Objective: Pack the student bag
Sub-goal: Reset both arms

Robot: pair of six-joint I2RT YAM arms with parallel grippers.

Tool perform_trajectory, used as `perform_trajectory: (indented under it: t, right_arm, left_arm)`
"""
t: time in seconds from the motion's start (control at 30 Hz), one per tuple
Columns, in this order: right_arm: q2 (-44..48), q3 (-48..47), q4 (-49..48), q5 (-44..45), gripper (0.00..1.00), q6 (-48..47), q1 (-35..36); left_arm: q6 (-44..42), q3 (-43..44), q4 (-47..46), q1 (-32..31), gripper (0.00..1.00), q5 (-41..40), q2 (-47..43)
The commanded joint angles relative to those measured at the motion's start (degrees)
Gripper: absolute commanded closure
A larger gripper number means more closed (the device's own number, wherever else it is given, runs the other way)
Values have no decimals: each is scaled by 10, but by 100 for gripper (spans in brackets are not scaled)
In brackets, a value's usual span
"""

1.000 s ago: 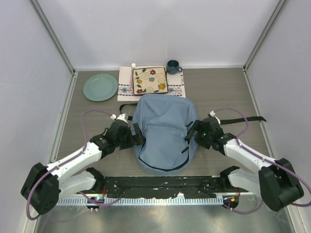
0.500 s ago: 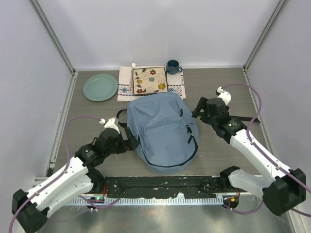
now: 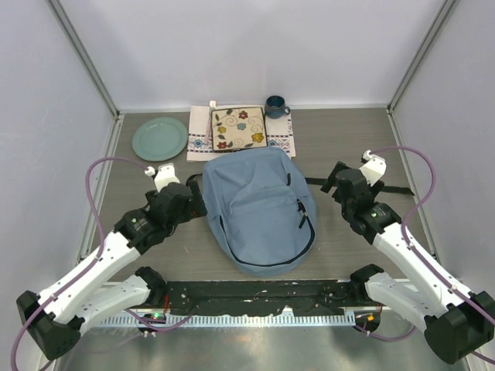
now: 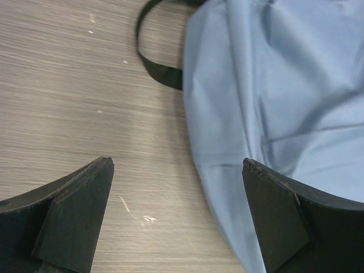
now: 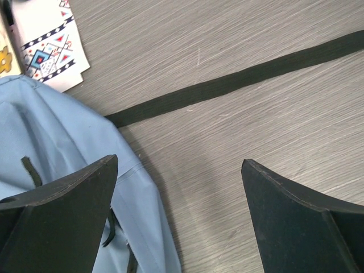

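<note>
The student bag [image 3: 259, 207] is a light-blue backpack lying flat in the middle of the table, with a dark zipper line curving along its right and near sides. One black strap [image 3: 394, 188] trails off to the right. My left gripper [image 3: 195, 199] stands open just off the bag's left edge. In the left wrist view it [image 4: 177, 164] hangs over bare wood, with the bag [image 4: 273, 85] under its right finger. My right gripper [image 3: 339, 184] is open to the right of the bag. In the right wrist view it [image 5: 179, 162] is empty, between the bag [image 5: 57, 131] and the strap [image 5: 239, 79].
Along the back stand a green plate [image 3: 159, 138], an embroidered white cloth mat [image 3: 199, 141] carrying a flowered square plate [image 3: 239, 127], and a dark blue mug [image 3: 275, 106]. A black strap loop [image 4: 152, 62] lies at the bag's left. The black rail [image 3: 255, 297] runs along the near edge.
Both grippers have drawn away from the bag's sides, the left one up and left, the right one outward to the right. The bag still lies flat in nearly the same place.
</note>
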State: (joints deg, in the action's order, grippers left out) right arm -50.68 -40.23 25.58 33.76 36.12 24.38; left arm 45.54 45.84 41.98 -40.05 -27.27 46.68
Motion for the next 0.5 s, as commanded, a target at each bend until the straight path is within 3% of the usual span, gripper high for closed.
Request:
perform_trajectory:
  t: [0.0,0.1,0.37,0.47]
  right_arm:
    - [6,25,-69,88,4,-40,2]
    - [16,75,-158,78,4,-96,2]
    - [18,124,-227,132,4,-134,2]
    - [25,125,-272,69,4,-133,2]
  left_arm:
    - [-19,46,18,2,0,-110,37]
    - [-23,59,12,2,0,-126,59]
    - [-34,43,-18,2,0,-118,76]
    - [-52,30,-33,3,1,-100,76]
